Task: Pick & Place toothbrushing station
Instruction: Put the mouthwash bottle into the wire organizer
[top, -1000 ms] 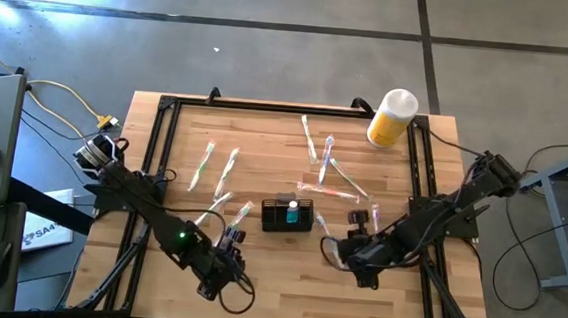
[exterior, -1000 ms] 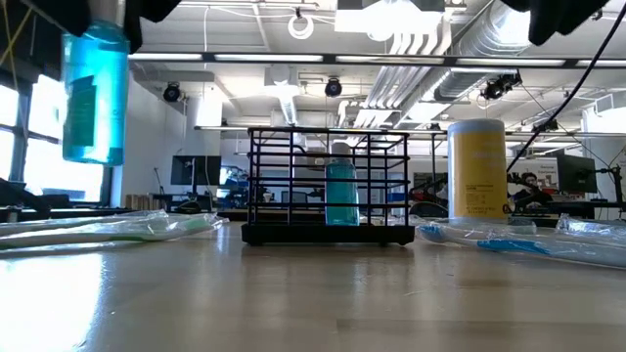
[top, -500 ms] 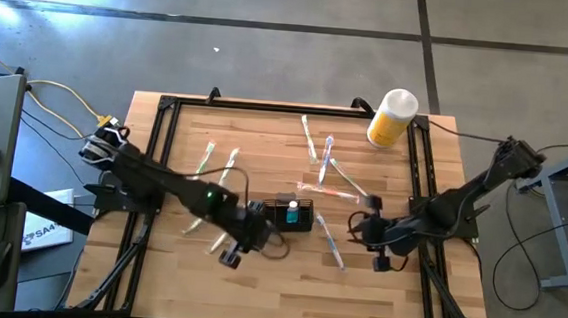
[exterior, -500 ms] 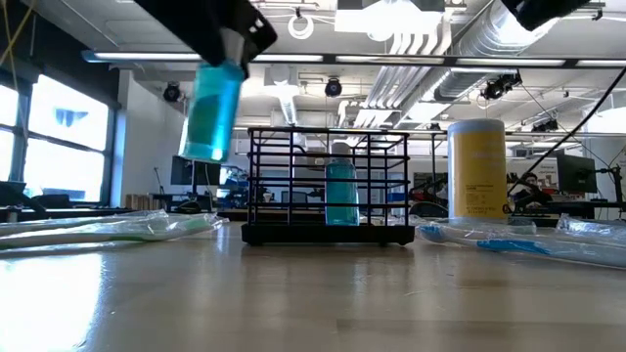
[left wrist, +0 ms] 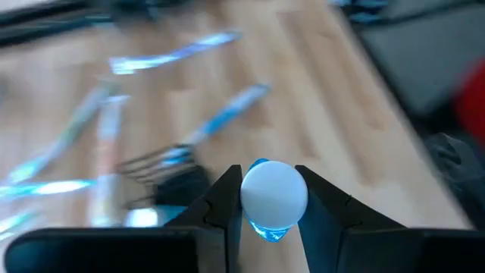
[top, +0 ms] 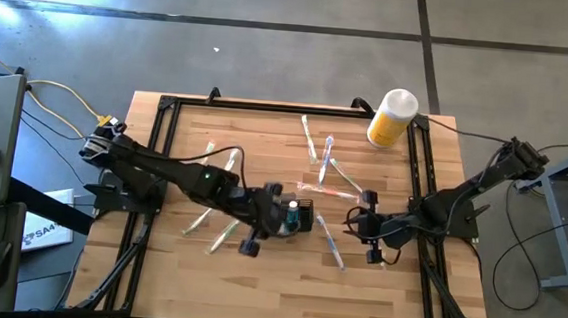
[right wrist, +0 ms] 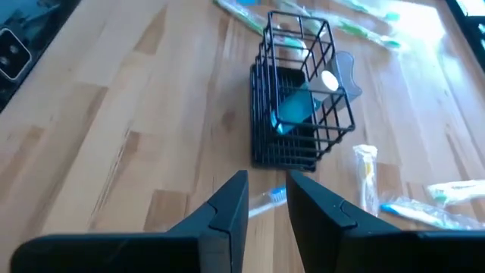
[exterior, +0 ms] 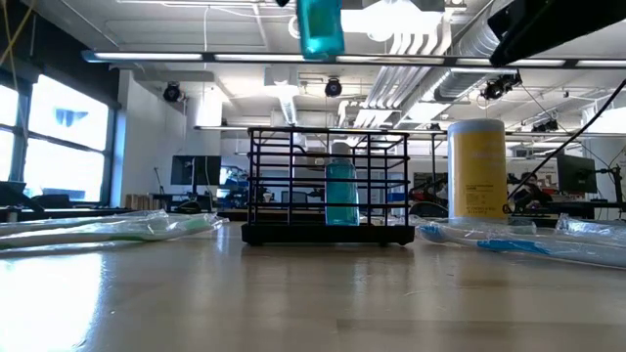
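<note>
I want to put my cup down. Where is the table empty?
Bare wood lies along the near edge of the table, in front of the wire caddy. It's crowded behind the caddy: toothbrushes lie scattered toward the yellow canister.

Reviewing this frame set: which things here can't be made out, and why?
- Low view: the held blue bottle is cut off by the top edge; the left gripper above it is out of frame.
- Left wrist view: the caddy and table items are motion-blurred; the white cap hides most of the bottle.
- High view: the left gripper covers part of the caddy, so the compartment below is unclear.
- Right wrist view: whether the right gripper holds anything.
</note>
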{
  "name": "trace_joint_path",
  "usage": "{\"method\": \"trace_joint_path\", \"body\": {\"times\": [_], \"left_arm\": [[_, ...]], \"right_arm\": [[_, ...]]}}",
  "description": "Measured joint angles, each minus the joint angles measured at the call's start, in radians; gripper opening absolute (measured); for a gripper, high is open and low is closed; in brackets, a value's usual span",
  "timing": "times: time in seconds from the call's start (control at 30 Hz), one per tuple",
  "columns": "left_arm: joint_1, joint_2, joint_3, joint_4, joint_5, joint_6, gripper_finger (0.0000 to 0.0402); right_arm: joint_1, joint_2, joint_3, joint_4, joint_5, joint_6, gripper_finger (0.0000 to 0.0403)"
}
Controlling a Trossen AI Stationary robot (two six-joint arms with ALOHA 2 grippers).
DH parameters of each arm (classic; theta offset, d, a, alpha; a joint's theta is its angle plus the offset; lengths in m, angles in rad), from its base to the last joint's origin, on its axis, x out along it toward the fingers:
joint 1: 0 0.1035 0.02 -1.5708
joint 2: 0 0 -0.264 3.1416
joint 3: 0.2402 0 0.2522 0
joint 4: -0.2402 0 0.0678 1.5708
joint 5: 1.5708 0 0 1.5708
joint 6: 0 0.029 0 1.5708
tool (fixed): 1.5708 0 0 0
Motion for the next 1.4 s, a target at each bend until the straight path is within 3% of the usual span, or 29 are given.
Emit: {"method": "trace_joint_path", "body": {"times": [0.13, 0.43, 0.73, 0.93, 1.4], "left_arm": [[0.013, 0.009, 0.000, 0.006, -0.098, -0.017, 0.0087], [0.055, 0.075, -0.010, 0.002, -0.039, -0.051, 0.0088], [0.059, 0.099, -0.010, 0.027, -0.049, -0.020, 0.0088], [0.062, 0.097, -0.009, 0.025, -0.119, -0.008, 0.0088], [0.105, 0.109, -0.028, 0.063, -0.063, -0.003, 0.0088]], "right_arm": [[-0.009, -0.001, 0.001, 0.011, 0.005, -0.014, 0.0083], [-0.008, 0.000, 0.001, 0.022, 0.006, -0.014, 0.0083], [-0.008, 0.000, 0.001, 0.028, -0.001, -0.014, 0.0083], [-0.008, 0.000, 0.001, 0.027, -0.001, -0.014, 0.0083], [-0.007, 0.000, 0.001, 0.026, -0.021, -0.016, 0.0083]]}}
